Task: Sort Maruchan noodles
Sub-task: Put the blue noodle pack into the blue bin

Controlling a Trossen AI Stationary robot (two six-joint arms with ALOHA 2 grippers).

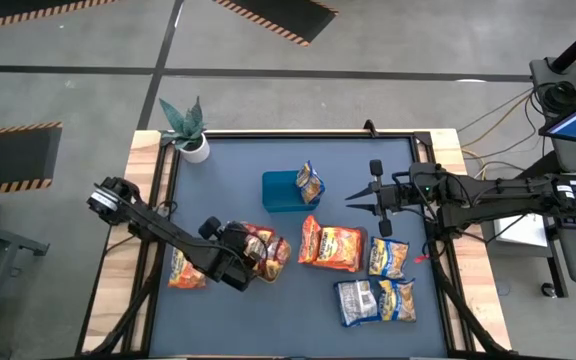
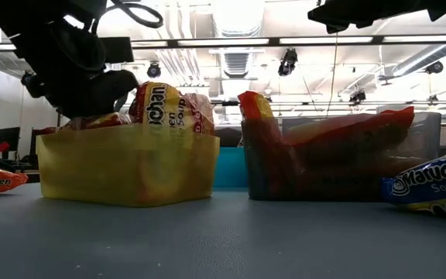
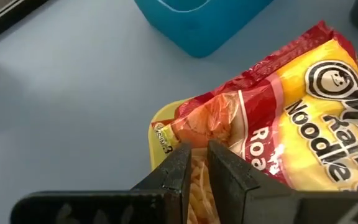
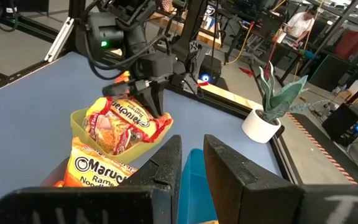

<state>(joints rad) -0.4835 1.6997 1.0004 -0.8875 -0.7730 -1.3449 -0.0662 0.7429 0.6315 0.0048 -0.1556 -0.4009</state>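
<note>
The left tool (image 1: 244,266) is down in the yellow tray (image 2: 122,167), which sits away from the blue tray (image 1: 280,195) toward the left arm, on the side far from the plant (image 1: 190,135). Its jaws are drawn almost together. The tips rest on the top packet (image 3: 303,118), a red-and-yellow one lying on others in that tray. I cannot tell whether they actually pinch it.

The right tool (image 1: 353,197) hovers above the table (image 1: 228,180), just beside the blue tray on the right arm's side. Its jaws are nearly closed and there is nothing between them.

One leaning packet (image 1: 310,183) stands against the blue tray's edge nearest the right tool. Orange packets (image 1: 333,245) fill a clear tray (image 2: 428,139) beside the yellow tray, straight out from the blue tray away from the plant. Farther from the blue tray, toward the right arm, two blue-and-yellow packets (image 1: 388,258) lie loose on the table with a pale packet (image 1: 356,300) beside the outer one. A lone packet (image 1: 186,268) lies flat on the table beyond the yellow tray, on the far side of the left arm from the blue tray.
</note>
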